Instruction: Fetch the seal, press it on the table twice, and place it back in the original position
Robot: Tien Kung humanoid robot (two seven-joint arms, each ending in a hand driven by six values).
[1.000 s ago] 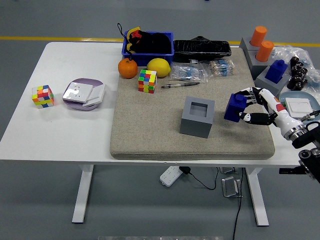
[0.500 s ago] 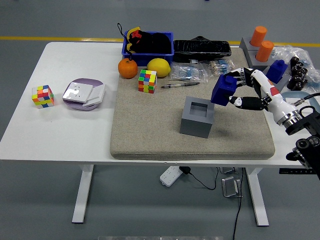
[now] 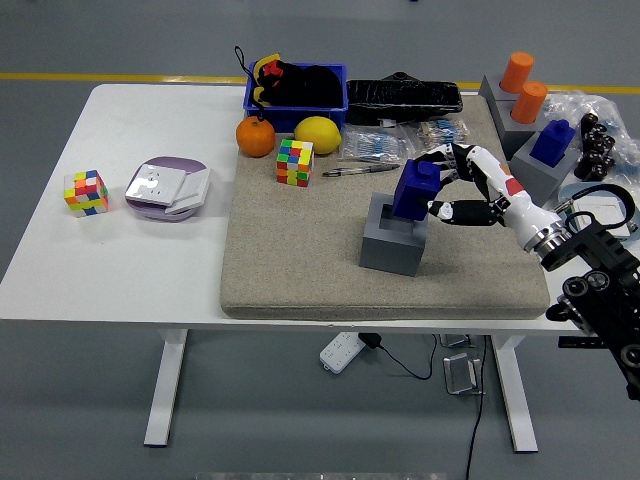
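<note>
Now I have the blue seal over the grey holder, its base still just above the square socket; a second ago it was off to my right on the felt mat. My right hand is still clenched on it, fingers wrapped around its far and near sides. I'd judge the pressing is done and this is the return step. The socket walls aren't around the base yet. The mat is open just beside the holder on my hand's near side for pulling back.
</note>
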